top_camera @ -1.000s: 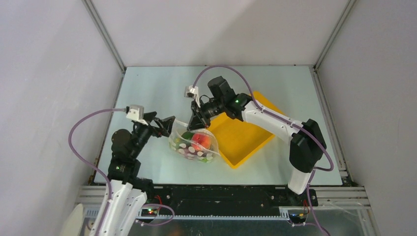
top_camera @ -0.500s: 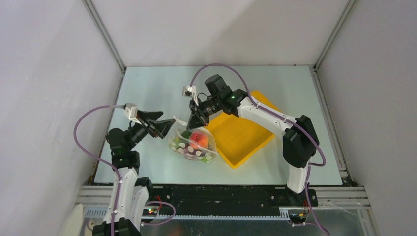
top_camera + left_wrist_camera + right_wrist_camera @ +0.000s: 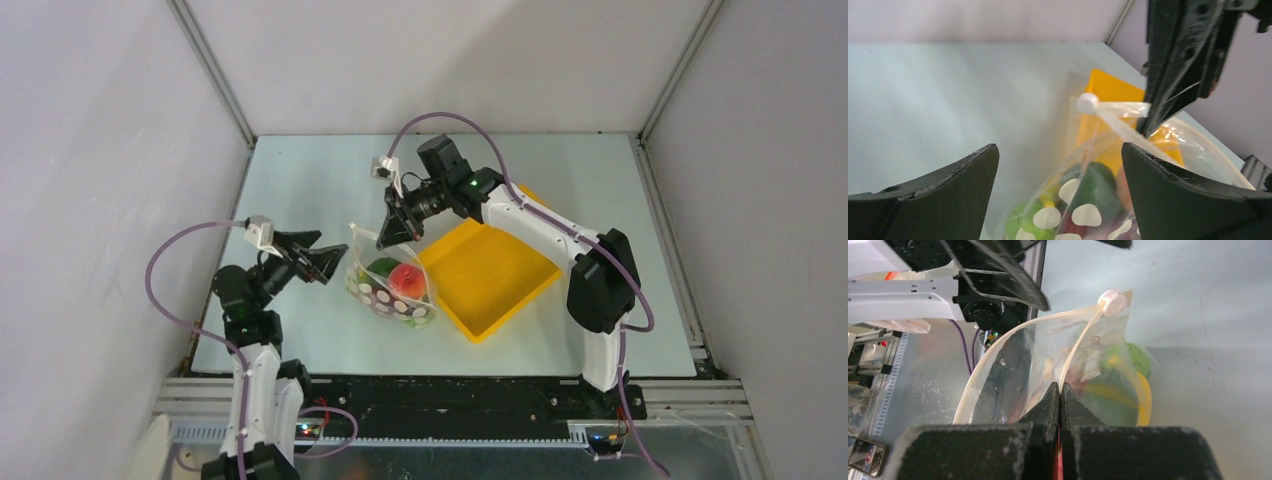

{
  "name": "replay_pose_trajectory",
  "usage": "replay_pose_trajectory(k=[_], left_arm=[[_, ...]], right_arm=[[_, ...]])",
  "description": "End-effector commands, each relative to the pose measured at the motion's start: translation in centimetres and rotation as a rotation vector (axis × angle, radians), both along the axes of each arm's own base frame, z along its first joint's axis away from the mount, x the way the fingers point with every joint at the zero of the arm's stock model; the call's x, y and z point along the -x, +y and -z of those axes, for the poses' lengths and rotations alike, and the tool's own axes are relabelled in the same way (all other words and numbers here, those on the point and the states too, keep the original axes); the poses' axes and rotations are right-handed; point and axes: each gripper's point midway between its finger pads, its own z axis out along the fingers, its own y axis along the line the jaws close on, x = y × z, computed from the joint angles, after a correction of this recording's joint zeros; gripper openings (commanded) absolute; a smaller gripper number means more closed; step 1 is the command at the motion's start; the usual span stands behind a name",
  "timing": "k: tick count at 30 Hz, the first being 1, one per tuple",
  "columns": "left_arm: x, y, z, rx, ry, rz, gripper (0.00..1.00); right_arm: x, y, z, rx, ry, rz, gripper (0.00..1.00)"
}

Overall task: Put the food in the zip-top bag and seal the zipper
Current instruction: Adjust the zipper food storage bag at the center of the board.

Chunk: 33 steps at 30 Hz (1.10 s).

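The zip-top bag (image 3: pixel 392 290), clear with white dots, stands on the table, its mouth pulled upward. The food (image 3: pixel 405 281) lies inside: a red piece, green pieces (image 3: pixel 1098 182) and a yellow one (image 3: pixel 1146 401). My right gripper (image 3: pixel 393 236) is shut on one strip of the zipper (image 3: pixel 998 347), pinched at the fingertips (image 3: pixel 1059 388). The two strips stand apart and meet at a white slider (image 3: pixel 1113 302). Open and empty, my left gripper (image 3: pixel 324 263) hangs just left of the bag, and the bag (image 3: pixel 1083 200) shows between its fingers (image 3: pixel 953 190).
A yellow tray (image 3: pixel 495 275) lies right of the bag, touching or nearly touching it, and shows behind the bag in the left wrist view (image 3: pixel 1108 86). The right arm reaches over the tray's back corner. Enclosure walls ring the table.
The right gripper has drawn the bag's mouth up and back, so the bag stands taller and narrower. The left gripper has backed slightly left, still open.
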Motion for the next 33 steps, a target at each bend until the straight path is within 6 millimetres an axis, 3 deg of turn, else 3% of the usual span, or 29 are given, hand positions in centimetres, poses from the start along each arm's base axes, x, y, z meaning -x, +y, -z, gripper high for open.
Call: replay_pose_trajectory(k=[1,7,16,33], left_arm=[[0.1,-0.4,1.2,-0.018,-0.001,0.055,0.99],[1.1,-1.2,1.4,-0.038,-0.077,0.094,1.00],[-0.3,-3.3,3.5,-0.133,0.036,0.140,1.00],[0.9,-4.4,1.9,-0.092,-0.043,0.204,1.00]], right_arm=[[0.5,0.3,-2.5,-0.074,-0.046,-0.065,0.00],[1.2,0.5,-2.7,-0.111,-0.034,-0.122,0.00],[1.6,1.2,-3.5,-0.164,-0.027,-0.192,0.00],[4.7,-0.7,-2.8,-0.138,-0.058,-0.361,0.00]])
